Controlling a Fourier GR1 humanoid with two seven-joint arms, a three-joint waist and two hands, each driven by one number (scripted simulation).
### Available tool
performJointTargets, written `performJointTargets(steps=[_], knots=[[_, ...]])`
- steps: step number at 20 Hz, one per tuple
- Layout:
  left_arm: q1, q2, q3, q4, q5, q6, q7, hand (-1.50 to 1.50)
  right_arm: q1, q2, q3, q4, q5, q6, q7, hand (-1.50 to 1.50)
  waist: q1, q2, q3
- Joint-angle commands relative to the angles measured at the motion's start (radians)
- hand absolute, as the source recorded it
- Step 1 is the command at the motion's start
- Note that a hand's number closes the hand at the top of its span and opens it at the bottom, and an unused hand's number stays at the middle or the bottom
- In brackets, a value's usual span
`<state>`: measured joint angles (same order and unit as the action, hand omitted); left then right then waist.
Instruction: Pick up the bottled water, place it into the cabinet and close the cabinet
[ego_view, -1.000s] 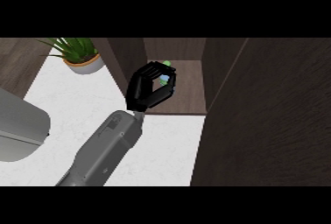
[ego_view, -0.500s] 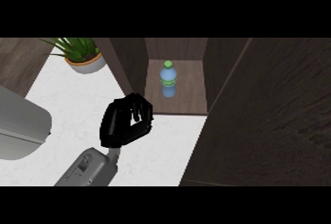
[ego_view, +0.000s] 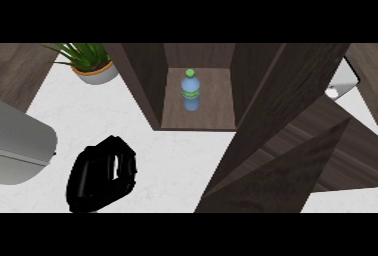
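One step is left, by the look of things: shutting the cabinet. At the far left edge of the frame sits a grey rounded appliance (ego_view: 21, 150), and in the upper left a potted plant (ego_view: 90, 64) stands on the pale desk (ego_view: 177, 150). Low and left of centre, a black hand (ego_view: 102, 176) hangs over the desk, holding nothing; its fingers look loosely curled, though I cannot tell for sure, nor which of the two hands it is. At upper centre the bottled water (ego_view: 190, 91) stands upright on the cabinet (ego_view: 196, 117) floor, well inside the opening and apart from both side walls. To the right, the dark cabinet door (ego_view: 284, 145) stands swung out toward the viewer, filling the right half of the frame. To do the closing well, the hand should probably pass round the door's free edge, push on its outer face, and keep clear of the opening so the bottle is not knocked.
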<state>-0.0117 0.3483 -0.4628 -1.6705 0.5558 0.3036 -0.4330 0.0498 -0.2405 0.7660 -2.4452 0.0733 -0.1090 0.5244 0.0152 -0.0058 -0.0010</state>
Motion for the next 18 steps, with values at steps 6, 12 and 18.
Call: performJointTargets(steps=[6, 12, 18], knots=[[0.190, 0.083, 0.097, -0.102, 0.055, -0.101, -0.051, 1.50, -0.278, 0.235, 0.189, 0.141, 0.070, -0.058, 0.174, 1.50, 0.007, 0.003, -0.001], [0.213, 0.111, 0.148, -0.110, 0.094, -0.159, -0.057, 1.50, -0.479, 0.233, 0.172, 0.259, 0.186, -0.155, 0.134, 1.50, 0.017, 0.003, -0.003], [0.288, 0.156, 0.176, -0.167, 0.093, -0.183, -0.062, 1.50, -0.567, 0.231, 0.067, 0.386, 0.162, -0.263, 0.122, 1.50, 0.040, 0.009, -0.002]])
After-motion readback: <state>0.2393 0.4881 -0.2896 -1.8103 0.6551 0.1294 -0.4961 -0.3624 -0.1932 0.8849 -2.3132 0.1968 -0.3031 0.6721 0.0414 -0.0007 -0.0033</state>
